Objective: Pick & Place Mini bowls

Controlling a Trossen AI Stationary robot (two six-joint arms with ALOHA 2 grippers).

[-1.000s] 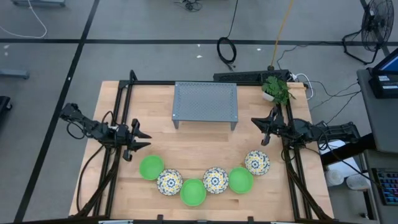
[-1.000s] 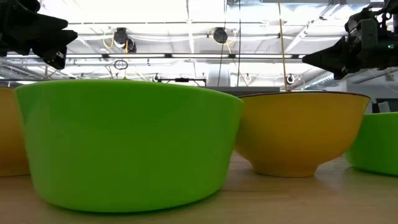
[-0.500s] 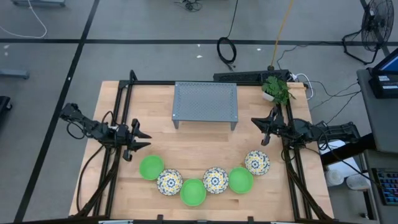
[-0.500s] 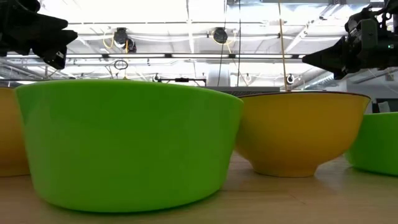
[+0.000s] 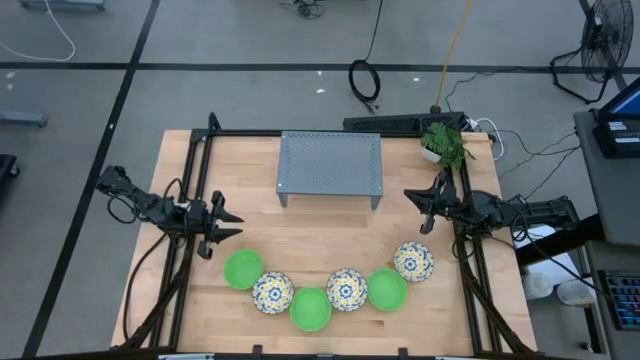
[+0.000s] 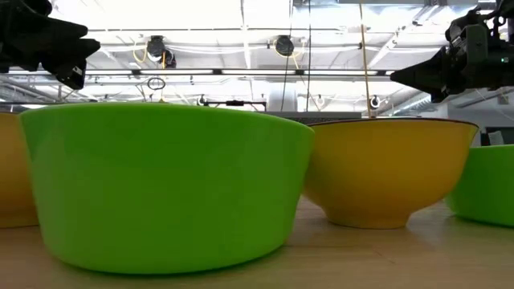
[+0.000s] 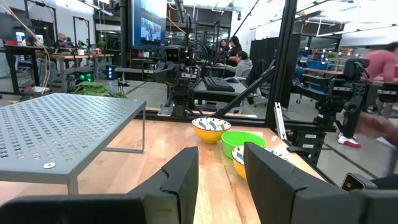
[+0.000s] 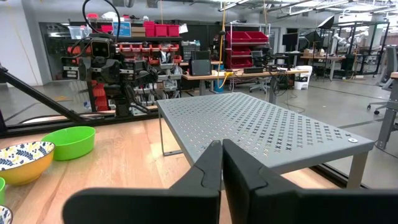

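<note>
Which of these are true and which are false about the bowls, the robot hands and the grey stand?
1. Six bowls sit in a curved row on the table. True: three green, three patterned.
2. The left gripper holds a green bowl. False: it is open and empty, beside the leftmost green bowl.
3. The right gripper is shut. True: its fingers are pressed together, holding nothing.
4. A bowl sits on the stand. False: nothing lies on its top.
5. The bowl at the right end is plain green. False: it is patterned.
</note>
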